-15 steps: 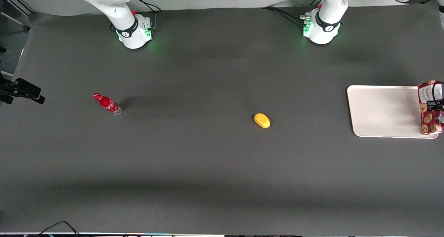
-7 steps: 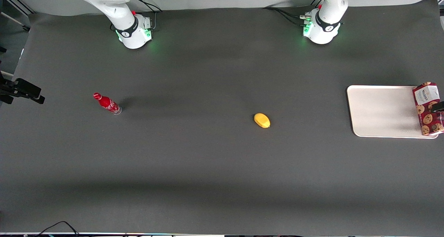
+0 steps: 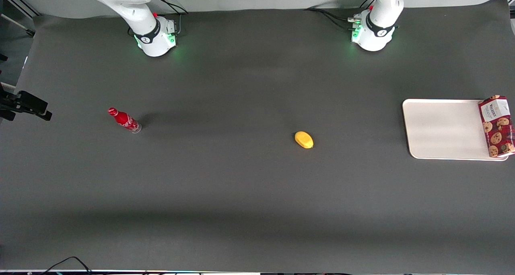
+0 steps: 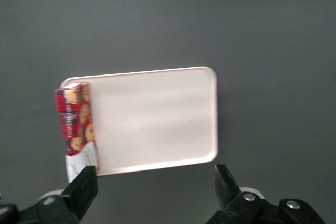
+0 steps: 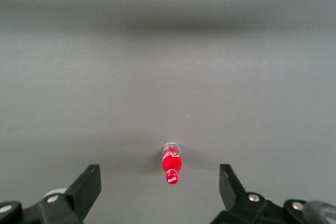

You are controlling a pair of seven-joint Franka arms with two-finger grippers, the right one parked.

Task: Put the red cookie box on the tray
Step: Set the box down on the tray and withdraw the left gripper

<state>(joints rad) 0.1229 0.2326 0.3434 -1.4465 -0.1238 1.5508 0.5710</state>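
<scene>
since the earlier frames the arm has left the right edge of the front view, and the red cookie box [image 3: 497, 126] is no longer partly covered. the gripper [image 4: 154, 186] hangs high above the tray [image 4: 157, 119], its two dark fingers [image 4: 84, 188] spread wide apart and holding nothing; it does not appear in the front view. the box lies flat along one short end of the tray, at the right edge of the front view, its long axis running toward and away from the front camera, its white label end farther from that camera. the rest of the off-white tray [image 3: 442, 128] is bare. a yellow oval object [image 3: 303, 139] sits near the frame centre, well apart from the tray. a small red soda bottle [image 3: 124, 120] stands at centre-left, toward the parked arm's end of the dark grey table [image 3: 241, 202].
</scene>
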